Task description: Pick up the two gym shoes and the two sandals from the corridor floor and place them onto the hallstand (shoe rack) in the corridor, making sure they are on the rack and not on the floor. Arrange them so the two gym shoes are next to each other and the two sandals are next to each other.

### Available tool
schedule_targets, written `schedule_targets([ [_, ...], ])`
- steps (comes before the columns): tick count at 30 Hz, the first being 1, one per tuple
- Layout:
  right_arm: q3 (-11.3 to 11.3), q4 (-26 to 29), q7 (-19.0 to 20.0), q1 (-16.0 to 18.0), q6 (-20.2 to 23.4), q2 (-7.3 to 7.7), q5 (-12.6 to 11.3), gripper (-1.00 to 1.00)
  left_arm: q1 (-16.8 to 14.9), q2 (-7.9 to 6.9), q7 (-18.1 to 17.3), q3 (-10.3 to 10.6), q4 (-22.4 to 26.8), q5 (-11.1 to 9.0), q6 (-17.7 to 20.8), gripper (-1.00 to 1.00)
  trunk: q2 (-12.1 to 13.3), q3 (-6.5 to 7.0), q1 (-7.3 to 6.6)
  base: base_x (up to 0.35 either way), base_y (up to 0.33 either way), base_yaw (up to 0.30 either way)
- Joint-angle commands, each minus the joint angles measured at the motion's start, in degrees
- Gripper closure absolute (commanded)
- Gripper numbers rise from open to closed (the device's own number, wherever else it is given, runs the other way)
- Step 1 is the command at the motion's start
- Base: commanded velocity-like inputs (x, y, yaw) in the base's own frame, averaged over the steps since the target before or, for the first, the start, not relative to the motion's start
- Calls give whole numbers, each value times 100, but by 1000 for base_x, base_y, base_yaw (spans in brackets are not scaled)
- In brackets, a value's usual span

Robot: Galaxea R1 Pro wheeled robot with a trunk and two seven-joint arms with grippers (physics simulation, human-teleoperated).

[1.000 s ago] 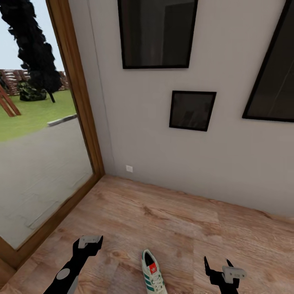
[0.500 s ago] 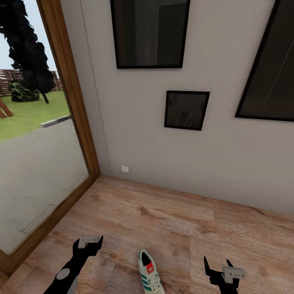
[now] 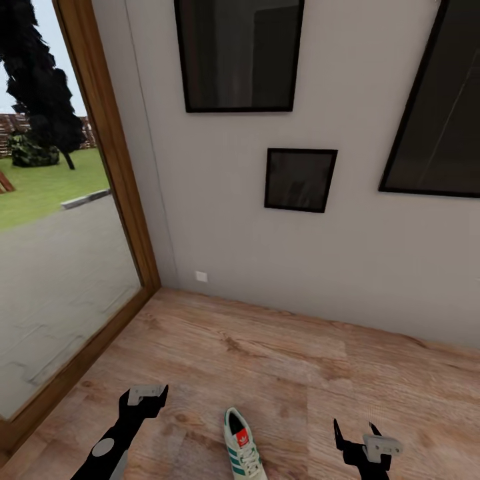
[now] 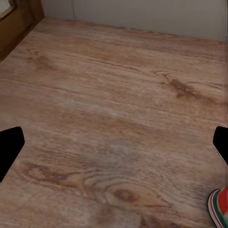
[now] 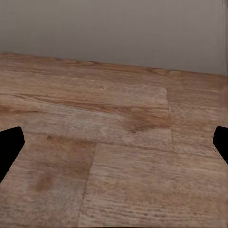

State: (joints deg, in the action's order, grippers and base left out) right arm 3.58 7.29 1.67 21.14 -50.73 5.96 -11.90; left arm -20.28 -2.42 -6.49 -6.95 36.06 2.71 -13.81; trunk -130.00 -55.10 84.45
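Head view is shifting — wall frames and gym shoe point(image 3: 243, 453) sliding leftward, so the camera is turning, shoe not moving. Shoe lying on corridor floor point(image 3: 280, 360) between left end effector point(image 3: 147, 393) and right end effector point(image 3: 357, 437), both spread apart, empty. Shoe's toe cut off — hallstand, sandals unseen

Both arms reach forward, held low. The left hand point(image 3: 148, 395) has its fingers spread wide and holds nothing. The right hand point(image 3: 357, 435) is likewise spread apart and empty, fingertips point(image 5: 10, 142) far apart.
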Motion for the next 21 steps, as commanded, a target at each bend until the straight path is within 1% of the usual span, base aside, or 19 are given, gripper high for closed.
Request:
schedule_targets([
  [1, 38, -6, 17, 4, -16, 2, -58, -100, -2, 4, -45, -35, -1, 28, -16, -100, -2, -2, -1, 0, 0, -230],
  [13, 38, -5, 17, 4, -16, 2, -58, -100, -2, 4, -45, -35, -2, 28, -16, -100, -2, 34, -1, 0, 52, -262],
  [16, 38, -2, 17, 4, -18, 2, -61, -100, -2, 4, -45, -35, -2, 28, -16, -100, -2, 39, -1, 0, 47, -147],
  [21, 38, -1, 17, 4, -21, 2, -60, -100, -2, 4, -45, -35, -2, 28, -16, -100, -2, 43, -1, 0, 20, -62],
])
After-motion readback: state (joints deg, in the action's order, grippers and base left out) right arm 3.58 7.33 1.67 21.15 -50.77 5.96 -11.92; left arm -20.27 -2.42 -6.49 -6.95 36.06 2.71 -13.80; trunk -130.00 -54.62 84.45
